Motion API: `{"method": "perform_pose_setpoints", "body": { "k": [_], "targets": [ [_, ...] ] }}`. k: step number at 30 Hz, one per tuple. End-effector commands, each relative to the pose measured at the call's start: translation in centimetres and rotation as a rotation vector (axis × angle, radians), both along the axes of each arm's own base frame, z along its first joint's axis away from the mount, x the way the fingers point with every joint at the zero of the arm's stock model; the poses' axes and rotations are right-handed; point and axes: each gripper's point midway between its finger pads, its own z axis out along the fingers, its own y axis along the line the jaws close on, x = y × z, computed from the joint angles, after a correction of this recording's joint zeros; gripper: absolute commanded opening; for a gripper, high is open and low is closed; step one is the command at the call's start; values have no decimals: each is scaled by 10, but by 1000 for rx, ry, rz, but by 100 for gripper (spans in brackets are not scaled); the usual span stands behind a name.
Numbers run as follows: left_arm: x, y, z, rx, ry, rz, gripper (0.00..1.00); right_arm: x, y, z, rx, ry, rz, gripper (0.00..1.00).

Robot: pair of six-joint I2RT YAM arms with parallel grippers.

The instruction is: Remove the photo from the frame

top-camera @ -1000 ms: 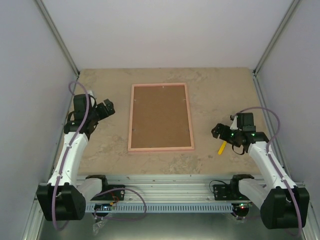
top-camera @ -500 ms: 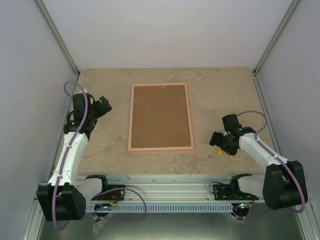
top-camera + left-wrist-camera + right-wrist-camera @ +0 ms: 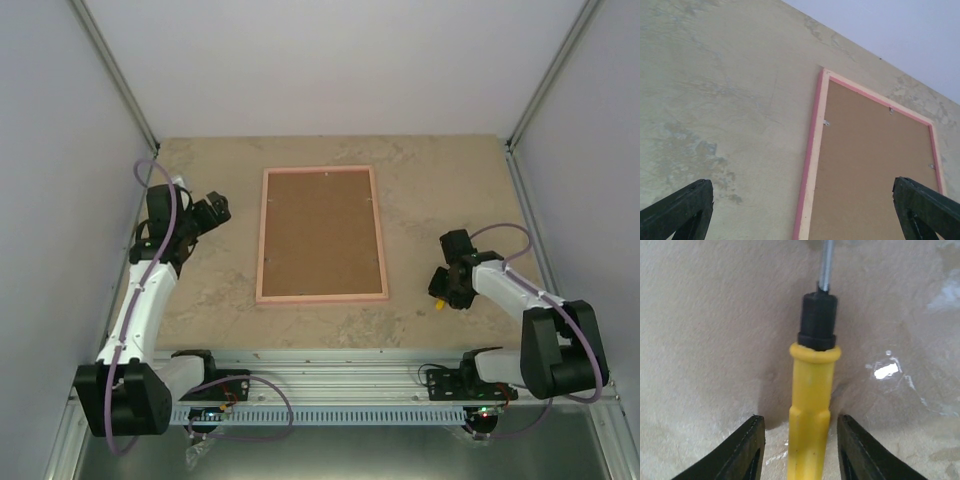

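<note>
A yellow screwdriver [image 3: 812, 385] is straddled, ungripped, by the parted right gripper [image 3: 800, 424] on the table [image 3: 440, 190]. The left gripper [image 3: 800, 192] is held spread wide; just ahead, slightly right, the frame [image 3: 870, 165] is laid back-up.

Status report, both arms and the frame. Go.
Left gripper open, hovering left of the frame. Right gripper open, straddling the yellow screwdriver handle. Frame face down, backing board in place, photo not visible.
</note>
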Motion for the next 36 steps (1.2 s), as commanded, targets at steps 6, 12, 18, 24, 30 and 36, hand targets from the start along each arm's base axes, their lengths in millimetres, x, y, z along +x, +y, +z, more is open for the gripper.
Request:
{"method": "perform_pose_setpoints", "body": {
  "k": [6, 12, 18, 24, 30, 36],
  "targets": [
    [6, -21, -5, -57, -13, -123, 100, 5, 0, -6, -40, 0, 26, 17],
    [8, -43, -17, -147, 32, -223, 100, 30, 19, 18, -44, -79, 141, 1],
    [8, -67, -24, -278, 73, -320, 100, 58, 52, 55, -25, -214, 284, 1],
    [6, -103, -19, -336, 94, -423, 100, 81, 105, 86, 52, -341, 484, 1],
    [-1, -147, -16, -401, 107, -515, 100, 88, 167, 112, 117, -457, 707, 0],
    [-13, -186, -13, -471, 121, -594, 99, 82, 217, 131, 171, -529, 888, 1]
  ]
}}
